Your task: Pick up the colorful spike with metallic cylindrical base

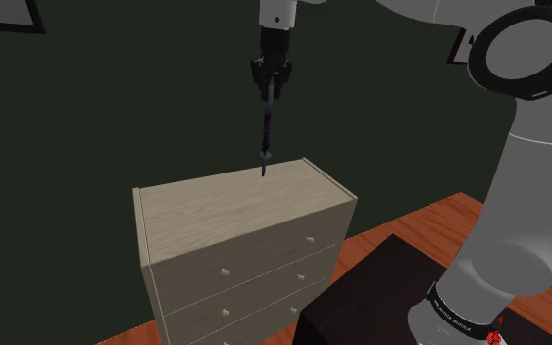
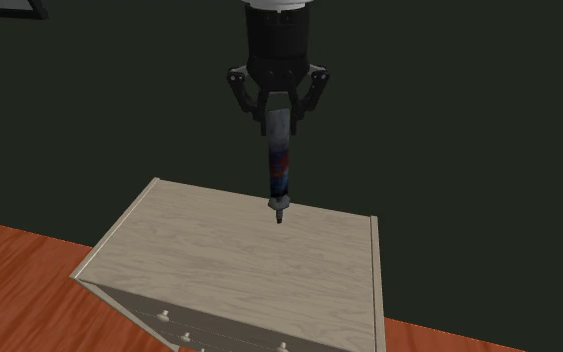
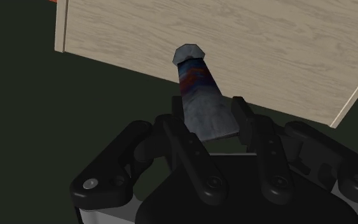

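My black gripper [image 1: 272, 88] [image 2: 279, 112] is shut on the upper end of the spike [image 1: 267, 127] [image 2: 280, 160], which hangs upright below it. The spike is a grey-blue shaft with red and blue bands and a small grey cylindrical end [image 3: 189, 53] pointing down. That lower end sits just over the pale wooden dresser top [image 1: 215, 201] [image 2: 219, 265], near its back edge; I cannot tell whether it touches. In the wrist view the two fingers [image 3: 240, 109] clasp the shaft [image 3: 199, 95] from both sides, with the gripper [image 3: 208, 113] over the dresser's back edge [image 3: 190, 70].
The dresser has three drawers with small knobs [image 1: 225, 271]. My black stand [image 1: 381, 294] is at the shoulder view's lower right, close to the dresser's side. A reddish wooden floor [image 2: 19, 270] surrounds them and a dark green wall [image 1: 87, 108] stands behind.
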`<action>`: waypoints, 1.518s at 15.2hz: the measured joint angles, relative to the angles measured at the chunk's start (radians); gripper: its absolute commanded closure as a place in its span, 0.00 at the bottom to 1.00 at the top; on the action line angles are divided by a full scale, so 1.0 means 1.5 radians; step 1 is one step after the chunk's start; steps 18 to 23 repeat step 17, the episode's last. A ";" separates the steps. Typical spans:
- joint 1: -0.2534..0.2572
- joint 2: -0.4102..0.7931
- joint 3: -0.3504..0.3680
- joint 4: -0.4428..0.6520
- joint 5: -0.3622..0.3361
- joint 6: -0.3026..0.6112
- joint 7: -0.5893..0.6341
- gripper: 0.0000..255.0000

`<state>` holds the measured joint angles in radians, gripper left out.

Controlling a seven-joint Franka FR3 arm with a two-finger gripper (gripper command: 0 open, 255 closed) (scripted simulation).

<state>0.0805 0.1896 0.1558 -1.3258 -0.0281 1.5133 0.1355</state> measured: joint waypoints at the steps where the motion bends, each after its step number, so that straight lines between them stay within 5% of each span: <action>1: 0.000 0.000 0.000 0.000 0.000 0.000 0.000 1.00; 17: 0.020 0.110 0.003 0.303 -0.019 -0.194 0.007 1.00; 23: 0.020 0.110 0.003 0.303 -0.019 -0.194 0.007 1.00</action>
